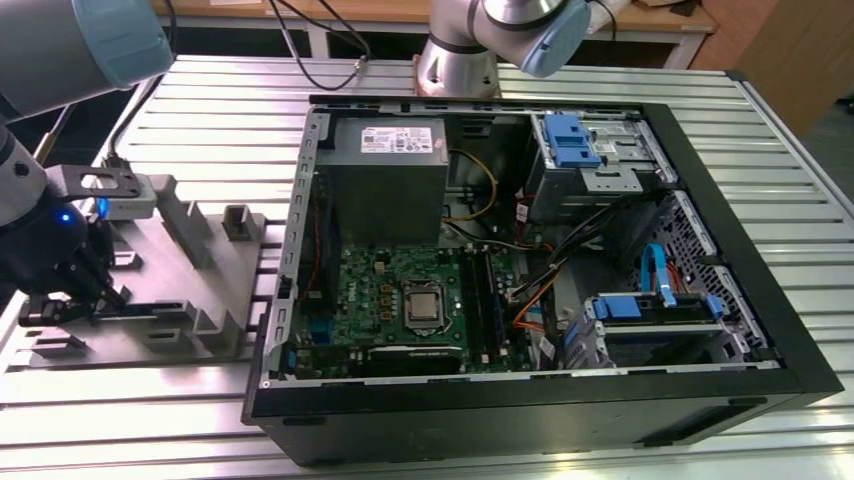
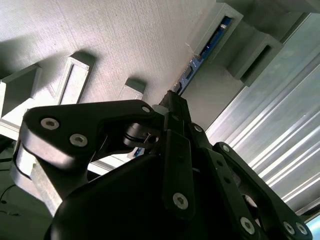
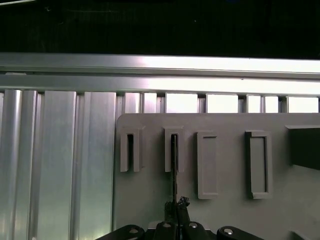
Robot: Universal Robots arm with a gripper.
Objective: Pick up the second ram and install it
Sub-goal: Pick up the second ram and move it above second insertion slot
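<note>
The second ram [image 3: 174, 172] is a thin dark stick seen edge-on, standing in a slotted holder on the grey fixture plate [image 3: 230, 212]. In the second wrist view the second ram [image 2: 197, 60] shows a blue-green face and runs from its holder into my fingertips. My gripper [image 3: 175, 212] is shut on its near end, fingers pinched against both faces. In the exterior view my gripper [image 1: 78, 302] is low over the fixture plate [image 1: 200, 290] at the exterior view's left, with the second ram [image 1: 134, 311] a dark strip beside it.
The open computer case [image 1: 747, 330] lies to the exterior view's right of the fixture, with a green motherboard [image 1: 387, 300], dark slot rails [image 1: 489, 300] and the grey power-supply box [image 1: 387, 180] inside. Several grey holders [image 1: 184, 225] stand up from the plate. The table is ribbed aluminium [image 1: 227, 110].
</note>
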